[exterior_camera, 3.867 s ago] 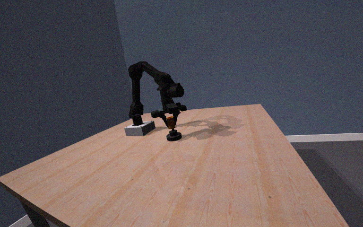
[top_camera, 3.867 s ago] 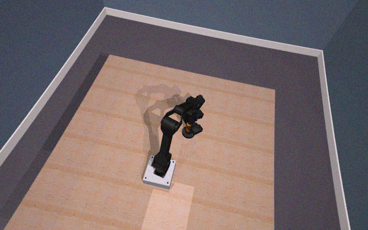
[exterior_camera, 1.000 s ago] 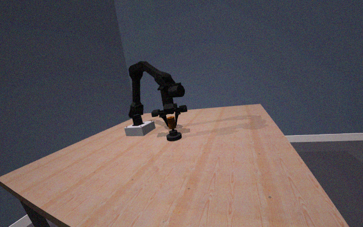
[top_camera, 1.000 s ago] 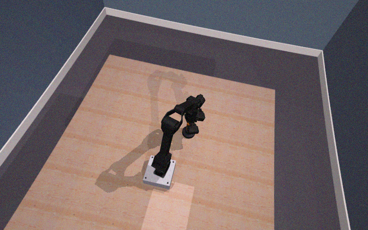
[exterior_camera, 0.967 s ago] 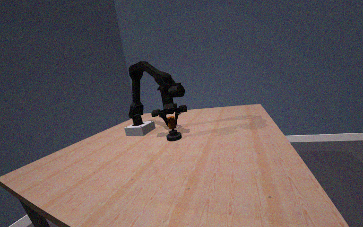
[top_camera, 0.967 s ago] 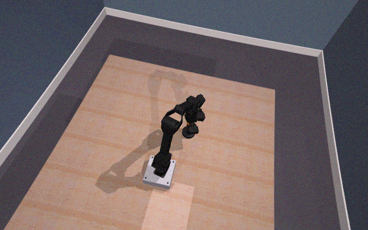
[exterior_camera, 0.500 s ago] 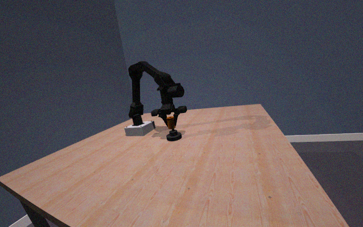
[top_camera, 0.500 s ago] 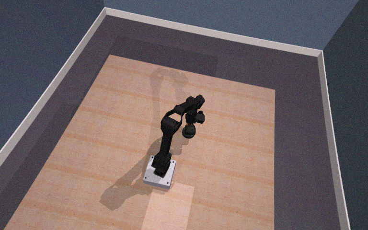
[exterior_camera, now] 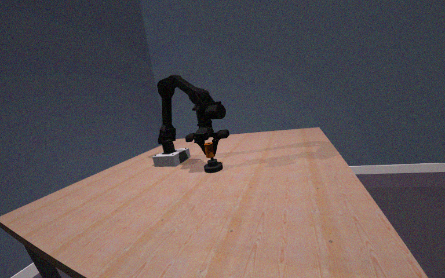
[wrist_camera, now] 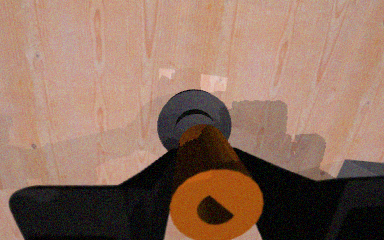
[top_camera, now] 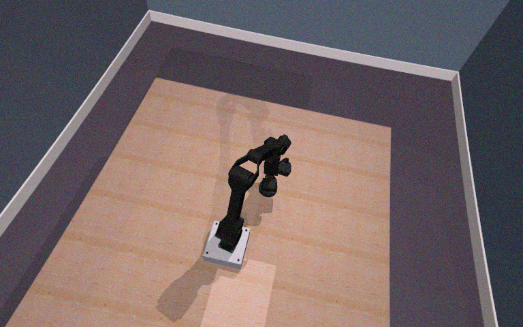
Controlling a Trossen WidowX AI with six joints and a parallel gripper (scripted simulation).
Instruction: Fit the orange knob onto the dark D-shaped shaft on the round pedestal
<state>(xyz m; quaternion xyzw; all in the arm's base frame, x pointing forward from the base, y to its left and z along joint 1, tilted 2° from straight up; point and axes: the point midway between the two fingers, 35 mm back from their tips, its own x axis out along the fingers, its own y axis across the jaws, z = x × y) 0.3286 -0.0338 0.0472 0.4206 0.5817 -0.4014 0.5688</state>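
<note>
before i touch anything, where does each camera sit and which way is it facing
Top: high above the table, looking steeply down; shows the whole arm on its pale base plate.
Exterior: off to the side, above table height, looking across the tabletop; whole arm again.
Wrist: on the arm near the gripper, looking down past the fingers, which it shows around the orange knob.
Exterior and wrist share the round pedestal.
</note>
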